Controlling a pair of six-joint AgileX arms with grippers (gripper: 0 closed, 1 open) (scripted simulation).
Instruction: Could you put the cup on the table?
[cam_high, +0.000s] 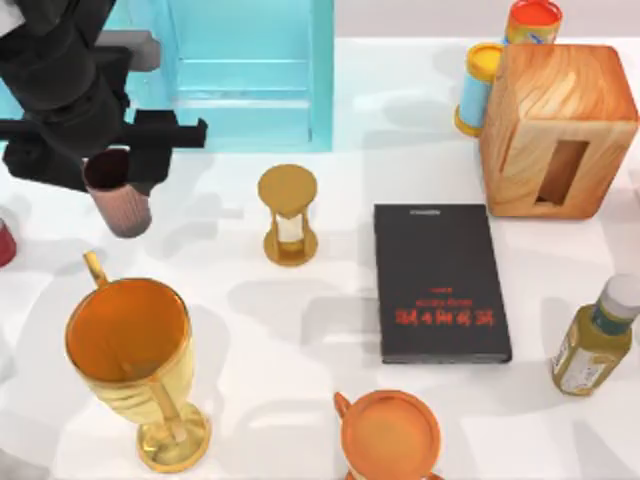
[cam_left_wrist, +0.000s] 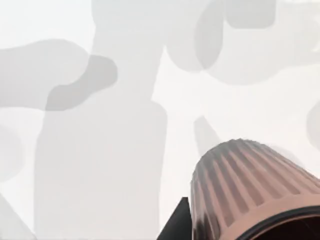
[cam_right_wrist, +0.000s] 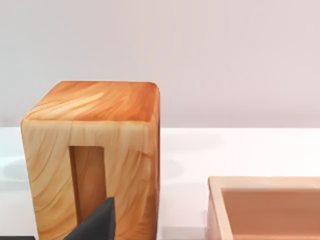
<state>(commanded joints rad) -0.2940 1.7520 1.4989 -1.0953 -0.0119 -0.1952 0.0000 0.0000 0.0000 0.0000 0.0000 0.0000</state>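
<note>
Cups and drinkware: one small ribbed reddish-brown handleless cup, one large gold two-handled goblet, one orange handled mug.
Other items: one gold hourglass, one black book with red lettering, one wooden block with a slot, one yellowish bottle with a pale cap, two cylindrical containers with orange tops behind the block, one translucent blue bin, one pinkish open tray (right wrist view).
Left gripper: the black left gripper is clamped on the cup's rim, at the top view's upper left, just in front of the blue bin.
Right gripper: one dark fingertip in its wrist view, facing the block; whether it is spread or closed cannot be told.
Cup position: upright, base down; whether it touches the white glossy table cannot be told.
Open room: bare table between cup and hourglass; the goblet stands near.
Cup look: tapered, vertical ribbing, dark rim.
</note>
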